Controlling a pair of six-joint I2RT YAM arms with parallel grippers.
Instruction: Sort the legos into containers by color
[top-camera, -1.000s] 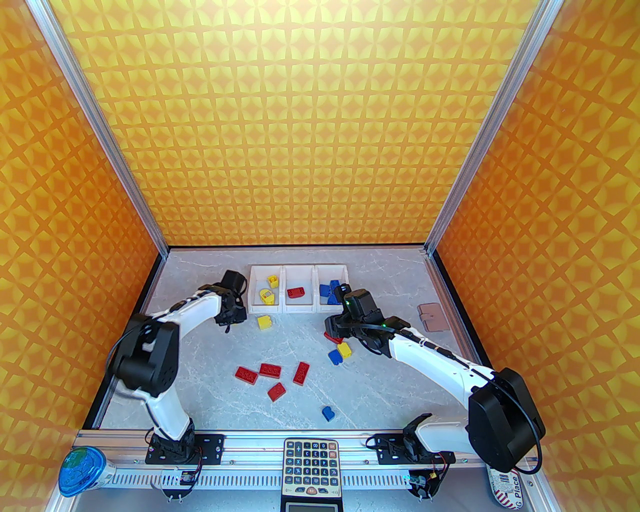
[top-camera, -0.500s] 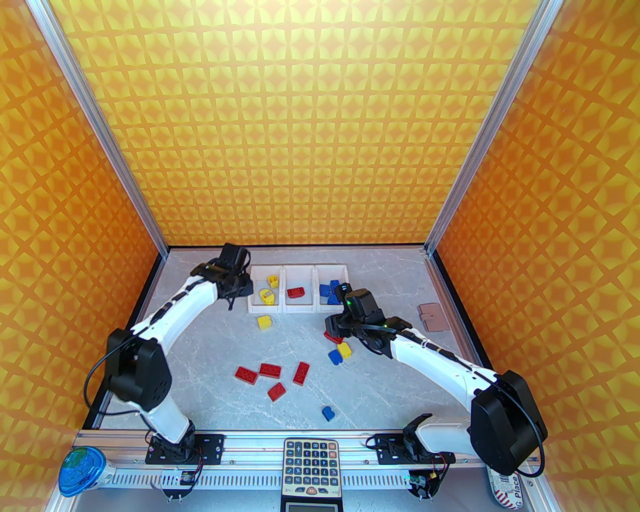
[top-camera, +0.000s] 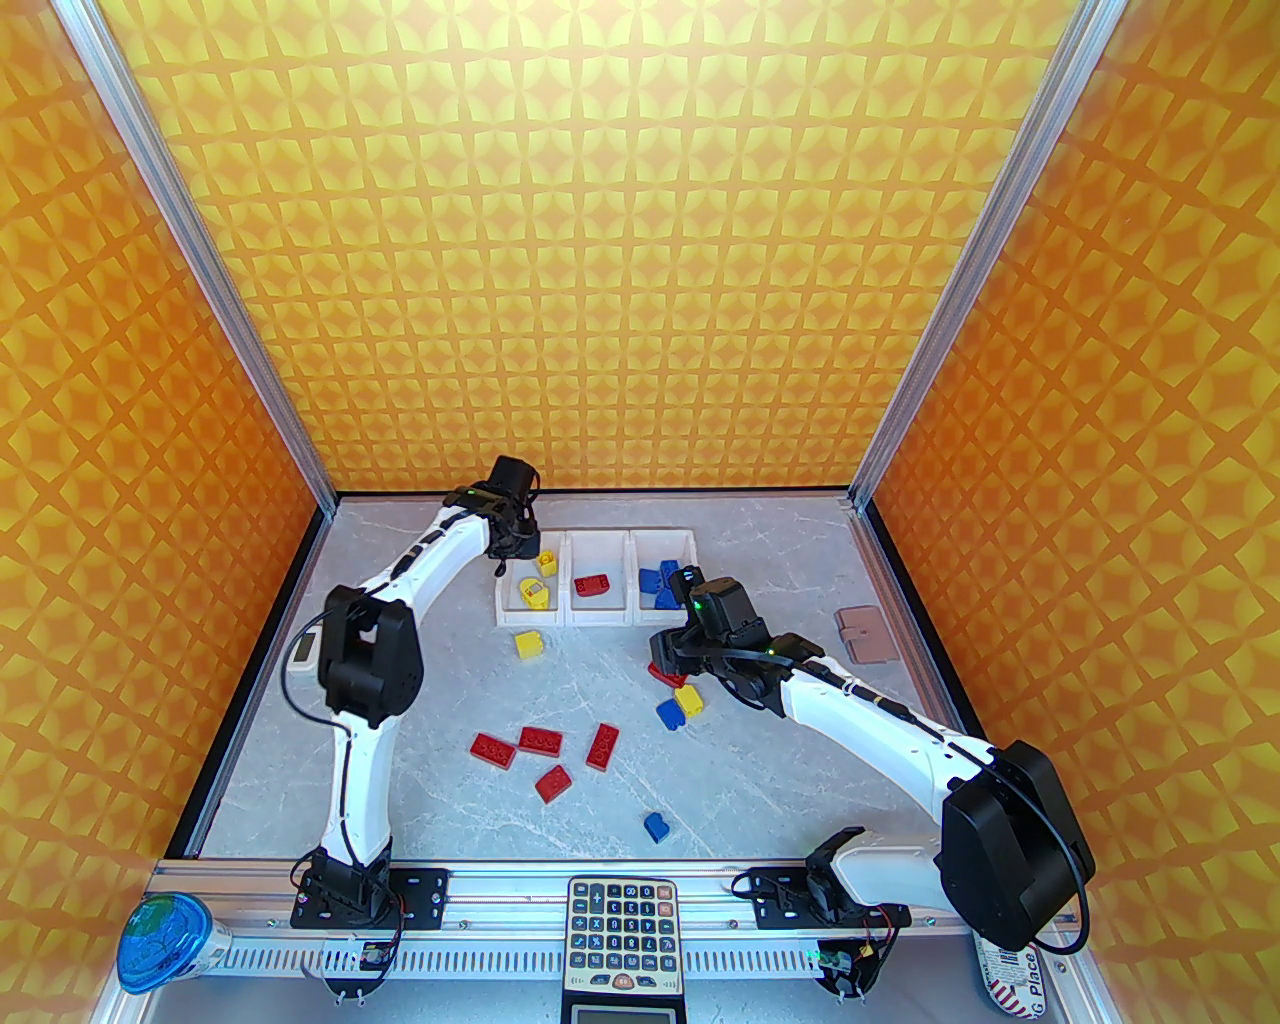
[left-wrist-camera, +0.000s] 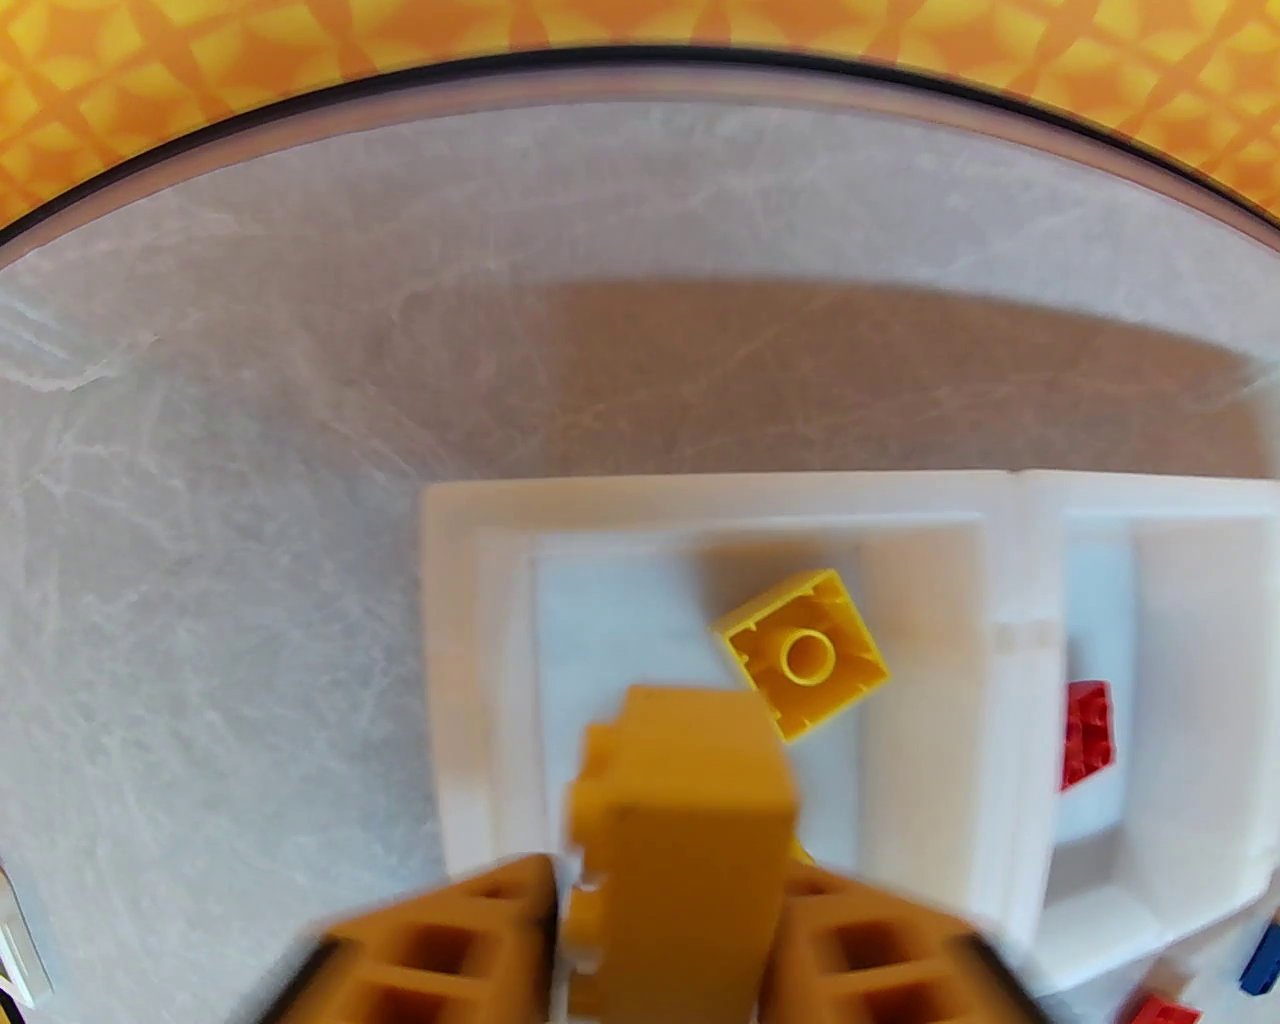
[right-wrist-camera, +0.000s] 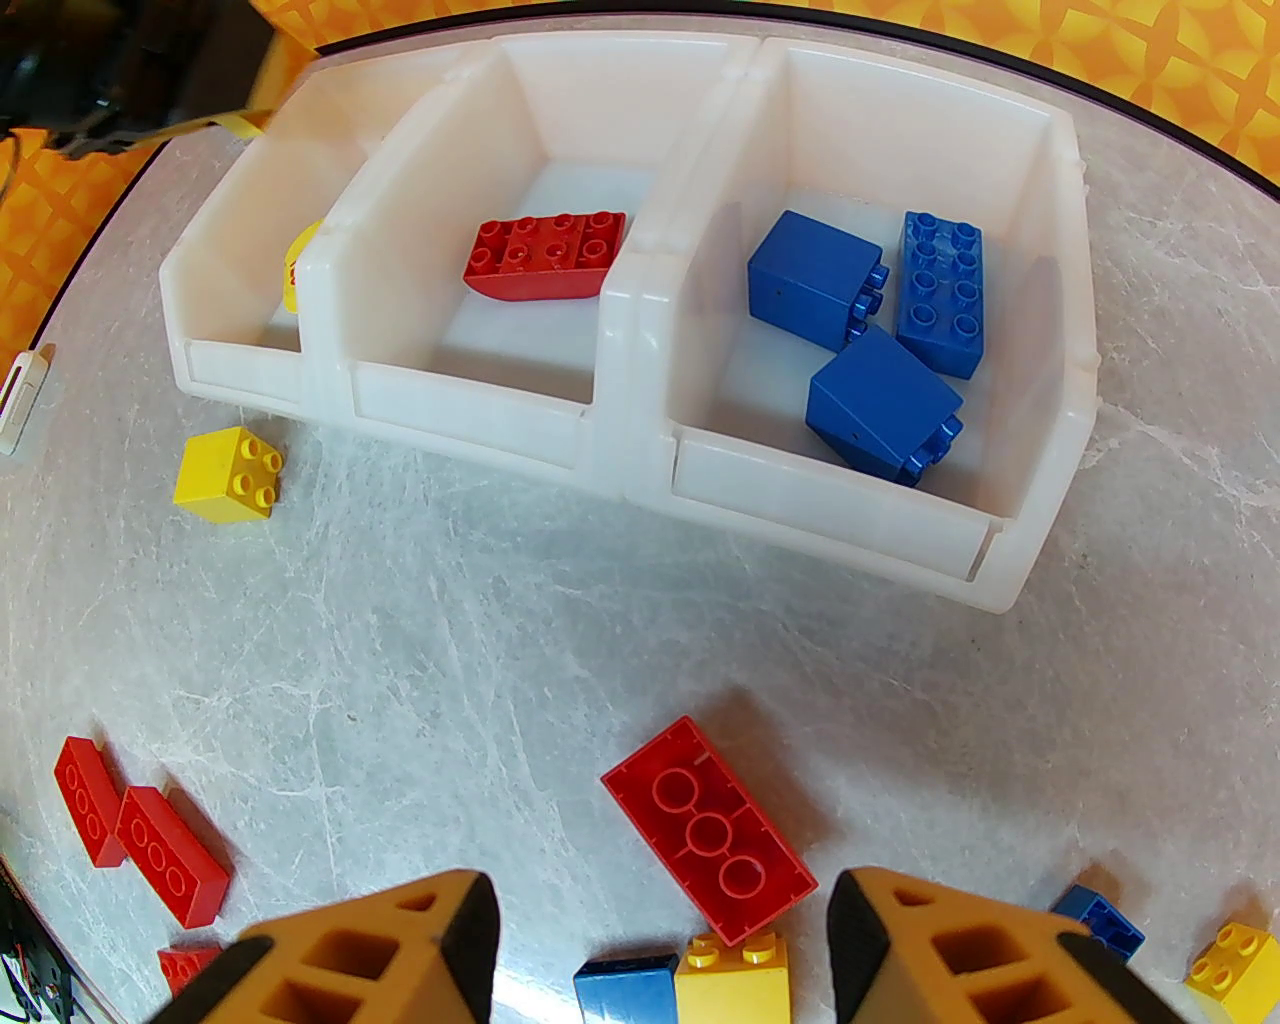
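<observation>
left gripper (left-wrist-camera: 668, 885) over leftmost container (left-wrist-camera: 455, 650), centre frame, yellow lego (left-wrist-camera: 685, 790) between fingers (left-wrist-camera: 450, 940) — grip unclear, right gripper (right-wrist-camera: 660, 925) spread above red lego (right-wrist-camera: 710, 840)

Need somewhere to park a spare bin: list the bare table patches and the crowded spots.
Bare: the strip between the containers and the back wall; the near-left patch between the red legos and the rail. Crowded: mixed legos at the right claw.

Bins (top-camera: 600, 620): three white, joined in a row.
Left bin (left-wrist-camera: 470, 640): holding two yellow bricks (top-camera: 536, 593).
Yellow brick (left-wrist-camera: 680, 800): hanging over it between the left hand's (left-wrist-camera: 670, 875) fingers.
Middle bin (right-wrist-camera: 470, 395): holding one red brick (right-wrist-camera: 545, 255).
Right bin (right-wrist-camera: 830, 490): holding three blue bricks (right-wrist-camera: 815, 280).
Loose: a yellow lego (top-camera: 529, 643) sitting just before the left bin; four red legos (top-camera: 540, 741) clustering nearer; a blue lego (top-camera: 655, 826) lying apart.
</observation>
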